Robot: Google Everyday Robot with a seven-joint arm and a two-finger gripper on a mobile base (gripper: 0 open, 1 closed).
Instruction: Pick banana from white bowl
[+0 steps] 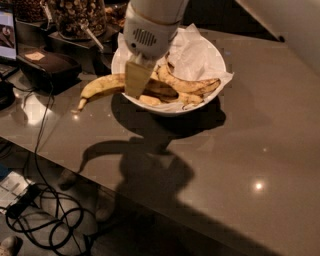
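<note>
Gripper [136,89], at the left rim of the white bowl [202,104], pointing down from the arm's white wrist housing [147,32]. Its tan fingers [137,77] are closed on the banana [102,86]. The banana juts out leftward past the bowl's rim, clear of the grey table [250,150], its thin stem tip farthest from the bowl and drooping. Browner spotted bananas [187,85] lie inside the bowl on crinkled white paper [195,47]. Left of the bowl sits a black box [47,65]; behind the bowl's left side, a glass jar [75,15].
</note>
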